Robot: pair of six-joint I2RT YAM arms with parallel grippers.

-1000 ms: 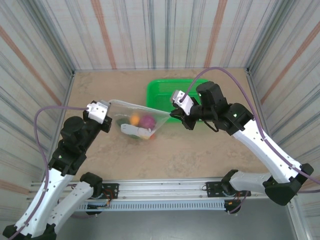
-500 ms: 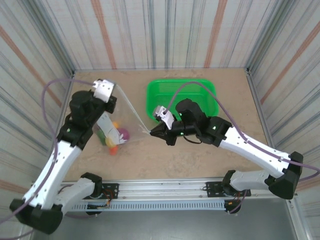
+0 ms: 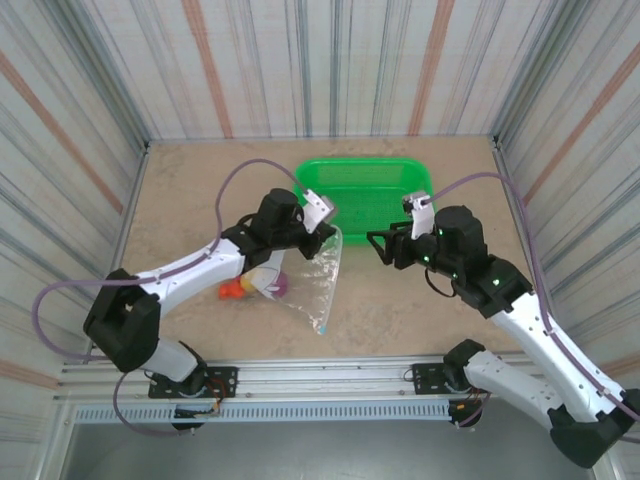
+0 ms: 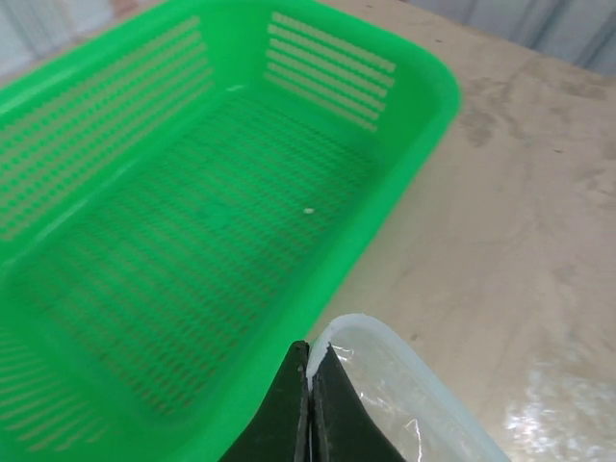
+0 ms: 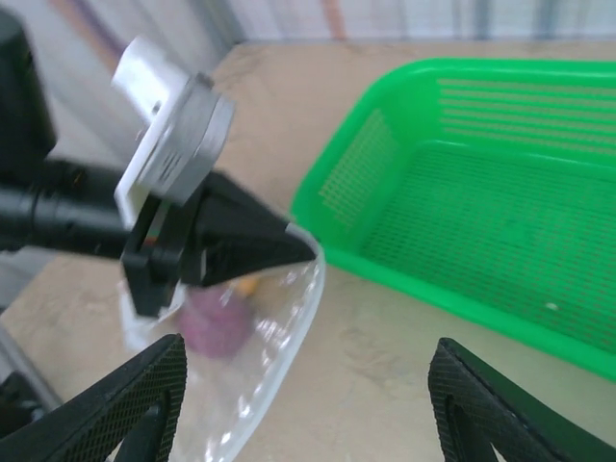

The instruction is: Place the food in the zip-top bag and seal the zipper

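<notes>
The clear zip-top bag (image 3: 315,285) lies slack on the table beside the basket. My left gripper (image 3: 327,228) is shut on its upper corner, and the left wrist view shows the jaws pinching the bag's edge (image 4: 310,371). The pale zipper strip (image 4: 423,368) curves away from that pinch. Food sits in the bag's left end: a purple piece (image 3: 278,285), an orange piece (image 3: 233,291) and a yellow one (image 3: 262,275). The purple piece (image 5: 217,322) shows through the plastic (image 5: 279,337). My right gripper (image 3: 381,250) hangs open to the right of the bag, holding nothing.
The green mesh basket (image 3: 365,180) stands empty at the back centre, right behind the bag's held corner; its near rim (image 5: 433,289) runs across the right wrist view. Striped walls close in the table on three sides. Bare tabletop (image 3: 400,310) lies in front.
The right gripper let go of the bag, opened and drew back to the right. The left arm swung its held corner rightward towards the basket, and the bag with the food slumped onto the table.
</notes>
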